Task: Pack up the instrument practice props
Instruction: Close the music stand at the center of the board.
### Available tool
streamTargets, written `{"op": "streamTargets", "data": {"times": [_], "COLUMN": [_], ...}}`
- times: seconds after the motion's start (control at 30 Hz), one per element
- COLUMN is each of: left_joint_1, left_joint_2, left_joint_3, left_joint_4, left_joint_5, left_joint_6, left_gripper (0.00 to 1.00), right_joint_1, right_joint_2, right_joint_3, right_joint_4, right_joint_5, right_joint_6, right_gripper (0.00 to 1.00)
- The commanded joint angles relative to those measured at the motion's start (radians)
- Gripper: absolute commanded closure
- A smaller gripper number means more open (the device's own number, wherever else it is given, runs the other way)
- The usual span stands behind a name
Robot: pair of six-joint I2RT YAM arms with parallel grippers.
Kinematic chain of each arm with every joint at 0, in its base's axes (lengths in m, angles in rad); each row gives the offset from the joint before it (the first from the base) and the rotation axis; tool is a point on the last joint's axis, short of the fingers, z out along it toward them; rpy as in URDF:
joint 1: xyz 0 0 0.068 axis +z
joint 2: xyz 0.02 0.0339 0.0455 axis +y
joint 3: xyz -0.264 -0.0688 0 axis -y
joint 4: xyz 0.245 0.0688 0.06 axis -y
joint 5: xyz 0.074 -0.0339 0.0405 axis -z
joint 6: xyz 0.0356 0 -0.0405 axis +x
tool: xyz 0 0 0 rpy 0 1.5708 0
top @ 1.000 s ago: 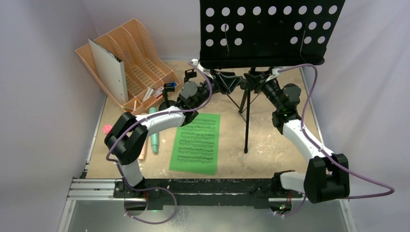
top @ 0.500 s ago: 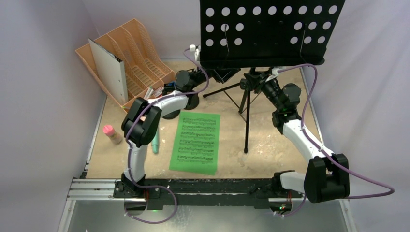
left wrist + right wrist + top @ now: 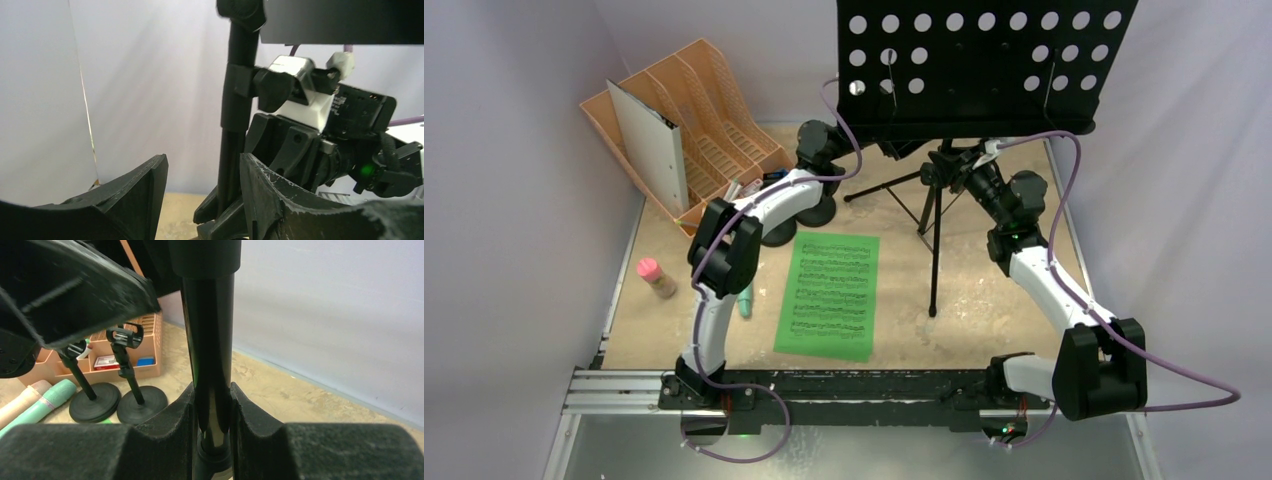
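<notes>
Since the right gripper (image 3: 211,397) has its jaws closed narrow on the glossy black centre pole (image 3: 209,340) of the black tripod with the perforated music desk (image 3: 984,60), that arm looks to be steadying a tall stand that would be top-heavy on its thin splayed legs (image 3: 934,250) at the far middle of the sandy tabletop (image 3: 994,300). Facing it, the left gripper (image 3: 202,167) has its jaws apart and holds nothing. The same pole rises just beyond the gap, nearer the right-hand finger, below a round black tightening knob (image 3: 272,87), so I judge it is lining up to loosen or fold the stand. Further out the rest lies unpacked: the green sheet-music page (image 3: 829,295) flat in front of the tripod, two short black round-based clip poles (image 3: 142,407) upright side by side near the orange slotted file rack (image 3: 714,120), the teal toy microphone (image 3: 744,302) under the left arm, and the pink-capped container near the left edge.
</notes>
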Motion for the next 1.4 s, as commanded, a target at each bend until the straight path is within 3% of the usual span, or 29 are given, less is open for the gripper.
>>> {"op": "streamTargets", "data": {"times": [0.0,0.67,0.9,1.03,1.17,1.3,1.37], "left_joint_1": [-0.009,-0.057,-0.070,-0.070,-0.071,-0.071,-0.070], "left_joint_2": [0.029,0.094,0.106,0.102,0.096,0.078,0.063], "left_joint_3": [0.072,0.246,0.268,0.273,0.264,0.233,0.207], "left_joint_4": [-0.062,-0.141,-0.159,-0.158,-0.144,-0.156,-0.173], "left_joint_5": [0.025,0.075,0.071,0.065,0.062,0.067,0.067], "left_joint_6": [0.047,0.038,0.043,0.036,0.030,0.066,0.097], "left_gripper": [0.43,0.43,0.47,0.58,0.81,1.00,1.00], "right_joint_1": [-0.007,-0.006,-0.006,-0.006,-0.007,-0.007,-0.007], "right_joint_2": [-0.024,-0.011,-0.002,0.002,-0.005,-0.020,-0.031], "right_joint_3": [0.056,0.064,0.075,0.076,0.071,0.058,0.052], "right_joint_4": [0.021,0.001,-0.009,-0.010,-0.013,-0.016,-0.018], "right_joint_5": [-0.034,-0.067,-0.067,-0.067,-0.070,-0.047,-0.025], "right_joint_6": [0.001,-0.014,-0.014,-0.012,0.003,0.024,0.042], "right_gripper": [0.97,0.97,0.97,0.97,0.94,0.82,0.75]}}
